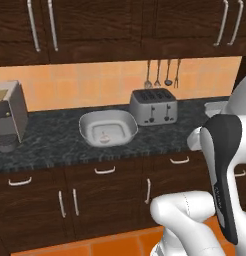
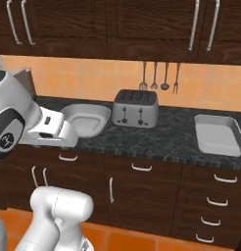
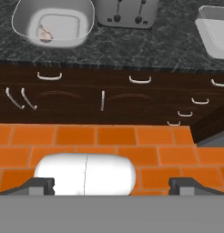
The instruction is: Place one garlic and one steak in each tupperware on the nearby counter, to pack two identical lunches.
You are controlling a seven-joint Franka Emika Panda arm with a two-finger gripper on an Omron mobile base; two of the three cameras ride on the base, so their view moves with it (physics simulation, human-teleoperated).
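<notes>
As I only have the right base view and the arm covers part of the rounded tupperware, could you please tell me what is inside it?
Observer: The left base view shows one garlic lying in the rounded tupperware, with no steak beside it.
Operator: Thank you. Is the pincer carrying anything?
Observer: No. In the hand view the pincer is open with nothing between its tips, facing the cabinet fronts and the orange floor.
</notes>
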